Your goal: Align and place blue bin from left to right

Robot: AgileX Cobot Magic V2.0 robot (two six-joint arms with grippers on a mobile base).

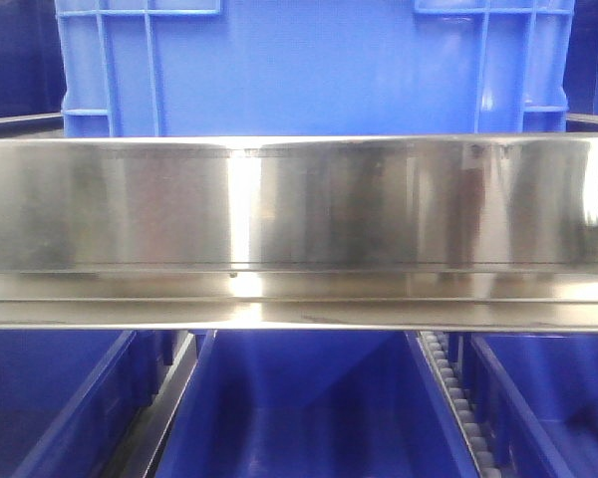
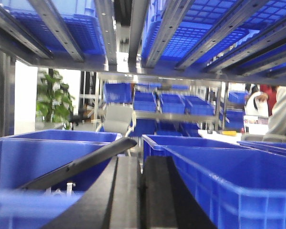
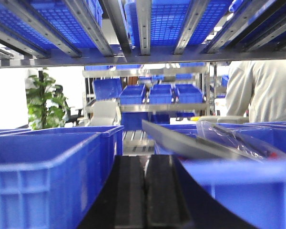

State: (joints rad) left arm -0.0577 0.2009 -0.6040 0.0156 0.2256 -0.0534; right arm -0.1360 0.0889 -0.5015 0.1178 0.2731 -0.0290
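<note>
The blue bin (image 1: pixel 319 70) is a lighter blue crate with raised ribs near its corners. It stands on the upper shelf, centred behind the steel rail (image 1: pixel 299 229), and only its lower front wall shows. Neither gripper appears in the front view. In the left wrist view my left gripper (image 2: pixel 142 191) is shut with nothing in it, low in the gap between two dark blue bins. My right gripper (image 3: pixel 145 191) is also shut and empty, lying between a dark blue bin (image 3: pixel 43 176) on its left and another (image 3: pixel 248 191) on its right.
Dark blue tapered bins (image 1: pixel 299 418) fill the lower shelf, with a roller track (image 1: pixel 458 408) between them. Shelf rails and mesh bin bottoms (image 2: pixel 181 33) hang close overhead. A grey strip (image 2: pixel 81 164) leans over the left bin. A person in white (image 3: pixel 264 90) stands beyond the rack.
</note>
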